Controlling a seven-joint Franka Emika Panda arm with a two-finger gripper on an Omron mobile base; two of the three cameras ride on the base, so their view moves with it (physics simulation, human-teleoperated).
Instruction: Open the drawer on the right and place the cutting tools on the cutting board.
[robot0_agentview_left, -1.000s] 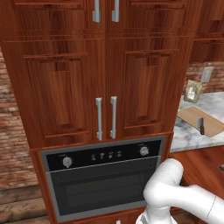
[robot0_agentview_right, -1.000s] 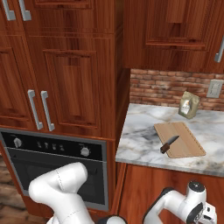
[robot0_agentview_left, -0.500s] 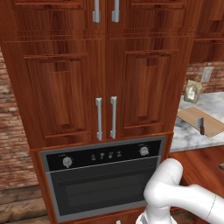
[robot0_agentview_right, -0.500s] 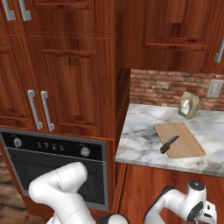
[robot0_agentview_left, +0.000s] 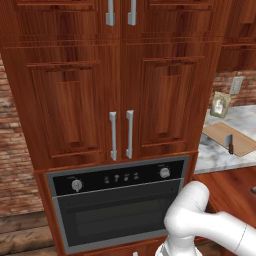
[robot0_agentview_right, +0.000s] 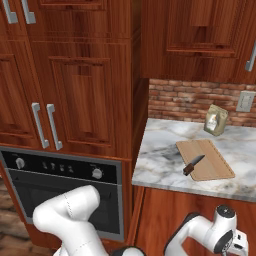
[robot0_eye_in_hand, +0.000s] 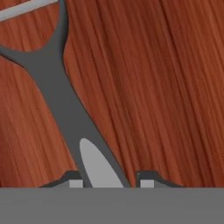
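A grey Y-shaped peeler (robot0_eye_in_hand: 65, 100), one of the cutting tools, lies flat on the reddish-brown wood of the drawer (robot0_eye_in_hand: 170, 87). Its handle runs down between the two fingertips of my gripper (robot0_eye_in_hand: 110, 180). The left fingertip (robot0_eye_in_hand: 74, 180) touches the handle, and a sliver of wood shows before the right one (robot0_eye_in_hand: 146, 179). Whether they press on it I cannot tell. The tan cutting board (robot0_agentview_right: 212, 155) (robot0_agentview_left: 220, 132) lies on the marble counter with a dark-handled knife (robot0_agentview_right: 193, 165) (robot0_agentview_left: 230, 145) on it.
My arm's wrist (robot0_agentview_right: 224, 231) reaches low in front of the cabinet under the marble counter (robot0_agentview_right: 160, 165). A black oven (robot0_agentview_left: 117, 210) sits below tall cabinet doors (robot0_agentview_left: 120, 100). A small packet (robot0_agentview_right: 215, 120) leans on the brick wall behind the board.
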